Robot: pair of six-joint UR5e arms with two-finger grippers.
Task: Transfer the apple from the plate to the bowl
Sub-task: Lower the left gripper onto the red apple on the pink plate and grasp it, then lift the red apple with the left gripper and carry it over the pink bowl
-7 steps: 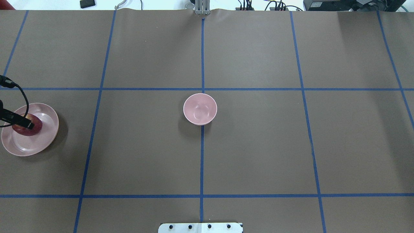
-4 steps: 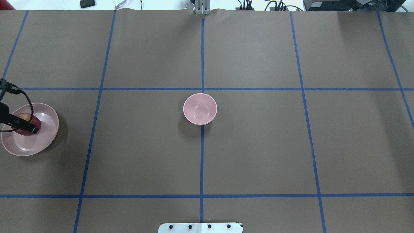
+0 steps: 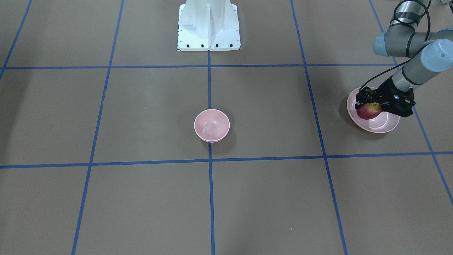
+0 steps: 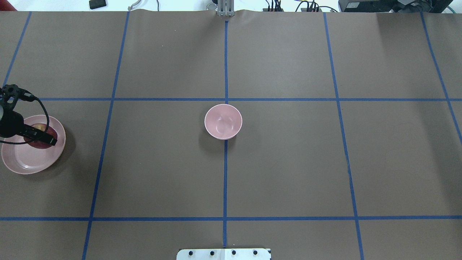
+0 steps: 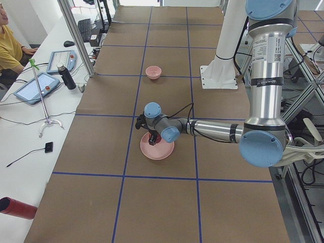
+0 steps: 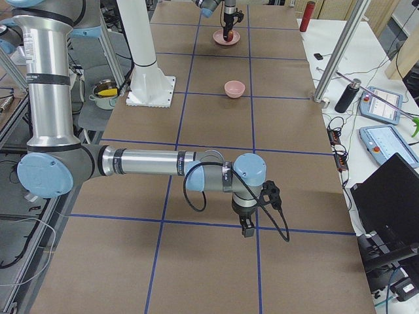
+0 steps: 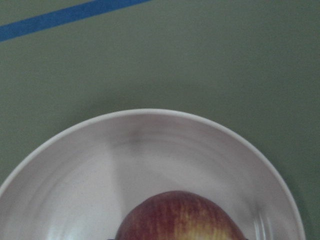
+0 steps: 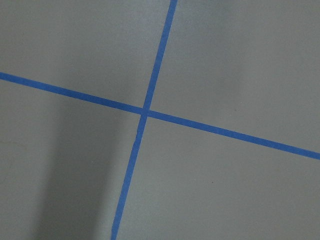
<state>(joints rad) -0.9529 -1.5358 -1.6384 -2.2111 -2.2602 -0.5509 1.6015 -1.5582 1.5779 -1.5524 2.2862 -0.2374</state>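
My left gripper (image 3: pixel 370 106) is shut on the dark red apple (image 3: pixel 368 112) and holds it just above the pale pink plate (image 3: pixel 385 126). In the overhead view the left gripper's fingers and the apple (image 4: pixel 40 145) are a little right of the plate's middle. The left wrist view shows the top of the apple (image 7: pixel 182 217) over the plate (image 7: pixel 75 165). The small pink bowl (image 4: pixel 223 121) stands empty at the table's centre, far from the apple. My right gripper (image 6: pixel 245 229) shows only in the exterior right view, so I cannot tell whether it is open or shut.
Blue tape lines (image 4: pixel 225 57) divide the brown table cover into squares. The robot's white base (image 3: pixel 208 26) stands at the near middle edge. The right arm (image 6: pixel 150 162) stretches low over the table's right end. Tablets and a bottle (image 5: pixel 65 77) lie on the side bench.
My left gripper has moved to the right with the apple in it, from the plate's middle towards its right rim. The bowl and plate have not moved.
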